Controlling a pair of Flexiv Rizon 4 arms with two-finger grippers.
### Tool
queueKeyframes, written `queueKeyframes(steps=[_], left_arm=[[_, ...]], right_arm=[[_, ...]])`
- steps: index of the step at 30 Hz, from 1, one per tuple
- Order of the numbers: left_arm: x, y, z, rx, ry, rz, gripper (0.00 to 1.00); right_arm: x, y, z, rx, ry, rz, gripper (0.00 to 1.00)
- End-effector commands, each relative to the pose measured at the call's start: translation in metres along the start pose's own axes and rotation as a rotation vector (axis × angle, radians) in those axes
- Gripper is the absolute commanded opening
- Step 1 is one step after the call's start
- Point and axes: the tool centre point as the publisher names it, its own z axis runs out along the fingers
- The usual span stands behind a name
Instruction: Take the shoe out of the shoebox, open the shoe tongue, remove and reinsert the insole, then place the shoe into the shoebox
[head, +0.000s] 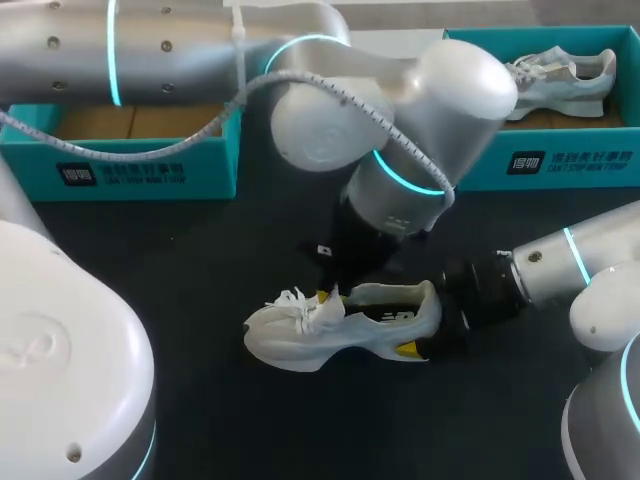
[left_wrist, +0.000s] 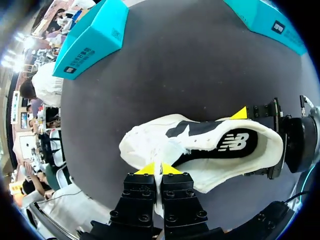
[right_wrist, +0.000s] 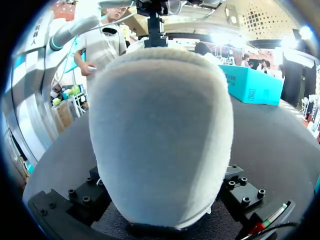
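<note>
The black table (head: 200, 260) carries everything. My left arm (head: 180, 50) comes over the shoe (head: 340, 325) from behind it. My right arm (head: 590, 260) comes in low, in line with the shoe's heel. Two teal shoeboxes stand well behind the shoe. The open shoebox (head: 120, 170) past its toe end shows only a cardboard floor, and the other shoebox (head: 560, 160) past its heel end holds a second shoe (head: 560, 75).

The shoe itself is out of its box and rests sole-down on the table. Its long axis runs across in front of me, toe toward my left arm's side and heel toward my right.

The right gripper (head: 428, 320) has the heel clamped. One yellow tip is pressed against each flank of the heel, so that end looks anchored.

The left gripper (left_wrist: 160, 169) is at the throat of the shoe. Its tips are drawn almost together, with a white strip of the shoe tongue (left_wrist: 162, 152) pinched between them.

The coming move turns on this: the tongue lies toeward of the opening, so I judge the pull should go up and toward the toe, away from the held heel. That should widen the mouth over the dark insole (left_wrist: 220, 147).

The right wrist view shows the padded heel, which fills its middle and hides that gripper's tips. From above, the left wrist covers the throat. I cannot tell how much tongue is caught rather than lace.
</note>
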Motion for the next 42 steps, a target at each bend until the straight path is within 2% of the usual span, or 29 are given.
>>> queueKeyframes(steps=[1,7,13,19,25,27,30,33,35,40,42], left_arm=[[-0.022,0.006,0.001,0.023,0.056,-0.119,0.0],[-0.035,0.004,0.008,0.013,0.07,-0.154,0.0],[-0.049,0.013,0.018,0.011,0.055,-0.153,0.0],[-0.062,0.012,0.04,-0.026,0.047,-0.198,0.0],[-0.065,0.01,0.061,-0.059,0.026,-0.231,0.0],[-0.066,0.01,0.069,-0.079,0.021,-0.239,0.09],[-0.068,0.012,0.079,-0.089,0.002,-0.238,0.15],[-0.073,0.012,0.087,-0.1,0.005,-0.239,0.4],[-0.077,0.013,0.091,-0.107,0.044,-0.231,0.58],[-0.085,0.019,0.092,-0.09,0.139,-0.191,0.86],[-0.087,0.023,0.092,-0.092,0.189,-0.177,1.0]], right_arm=[[0.002,-0.009,0.004,0.003,0.001,0.002,0.0],[0.002,-0.009,0.004,0.003,0.001,0.002,0.0],[0.002,-0.009,0.004,0.003,0.001,0.002,0.0],[0.002,-0.009,0.004,0.003,0.001,0.002,0.0],[0.002,-0.009,0.004,0.003,0.001,0.002,0.0],[0.002,-0.009,0.004,0.003,0.001,0.002,0.0],[0.002,-0.009,0.004,0.003,0.001,0.002,0.0],[0.002,-0.009,0.004,0.003,0.001,0.002,0.0],[0.002,-0.009,0.004,0.003,0.001,0.002,0.0],[0.002,-0.009,0.004,0.003,0.001,0.002,0.0],[0.002,-0.009,0.004,0.003,0.001,0.002,0.0]])
